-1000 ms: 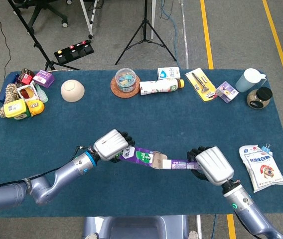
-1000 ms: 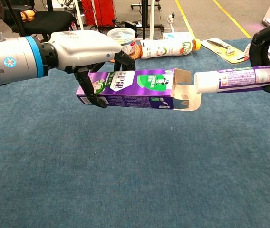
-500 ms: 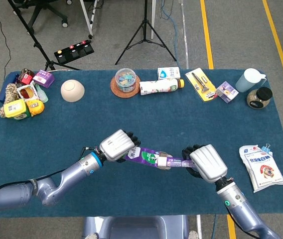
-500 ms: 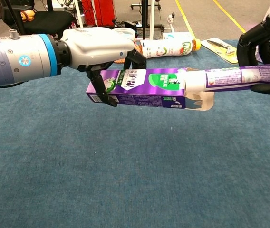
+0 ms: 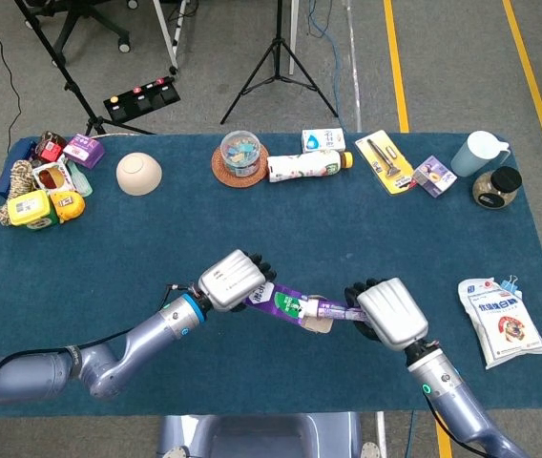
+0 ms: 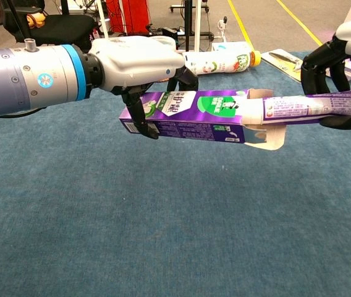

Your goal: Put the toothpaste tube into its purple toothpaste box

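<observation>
Across the last second the toothpaste tube [image 6: 305, 106], gripped by the right hand [image 6: 342, 80] at the right edge of the chest view, has gone from standing just outside the open flap to having its cap end over the open end of the purple toothpaste box [image 6: 188, 116], which the left hand [image 6: 141, 59] holds level above the blue table [image 6: 163, 235] at centre frame. Insertion has not begun yet, I judge, with all of the tube still outside. One tube, one box, two hands, both full.
</observation>
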Available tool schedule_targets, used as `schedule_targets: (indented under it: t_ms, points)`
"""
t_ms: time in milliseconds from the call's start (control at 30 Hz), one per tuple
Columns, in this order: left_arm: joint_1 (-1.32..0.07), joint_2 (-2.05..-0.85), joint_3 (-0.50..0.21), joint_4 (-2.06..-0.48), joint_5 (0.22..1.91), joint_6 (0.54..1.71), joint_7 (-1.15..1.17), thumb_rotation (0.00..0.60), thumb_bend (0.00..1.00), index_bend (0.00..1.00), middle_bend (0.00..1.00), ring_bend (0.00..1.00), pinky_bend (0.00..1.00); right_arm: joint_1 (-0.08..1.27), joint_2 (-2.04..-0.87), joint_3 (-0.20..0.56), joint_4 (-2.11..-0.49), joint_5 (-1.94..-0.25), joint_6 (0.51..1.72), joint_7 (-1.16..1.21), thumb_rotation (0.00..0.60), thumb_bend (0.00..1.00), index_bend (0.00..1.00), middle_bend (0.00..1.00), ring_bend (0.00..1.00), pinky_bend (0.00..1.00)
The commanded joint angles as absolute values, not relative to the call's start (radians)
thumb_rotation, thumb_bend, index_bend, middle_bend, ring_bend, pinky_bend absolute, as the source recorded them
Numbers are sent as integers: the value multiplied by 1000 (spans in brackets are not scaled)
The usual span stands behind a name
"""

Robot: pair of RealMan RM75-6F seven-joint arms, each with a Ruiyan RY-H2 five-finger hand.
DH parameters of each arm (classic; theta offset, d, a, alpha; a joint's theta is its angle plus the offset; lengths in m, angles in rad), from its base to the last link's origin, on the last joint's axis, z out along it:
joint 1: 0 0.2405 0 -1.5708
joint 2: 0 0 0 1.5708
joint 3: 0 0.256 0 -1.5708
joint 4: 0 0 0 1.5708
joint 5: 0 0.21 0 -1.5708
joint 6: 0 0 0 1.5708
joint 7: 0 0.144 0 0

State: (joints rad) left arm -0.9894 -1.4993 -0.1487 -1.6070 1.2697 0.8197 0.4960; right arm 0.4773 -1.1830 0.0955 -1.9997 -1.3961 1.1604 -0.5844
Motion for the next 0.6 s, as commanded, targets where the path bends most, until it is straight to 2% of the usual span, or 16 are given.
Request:
schedule_targets:
  t_ms: [33,600]
  points:
    - [-995,-1498,-145,-1609,1252,818,514,600,192,495,419,348,596,483,-1189,100,-2001,-1373,1159,-615,600,623,586,643,587,725]
    - [-1012,-1510,-152,-1626,1178,826,542,600,192,495,420,348,596,501,-1234,86,-2051,-1305,1177,-812,600,624,586,645,591,736]
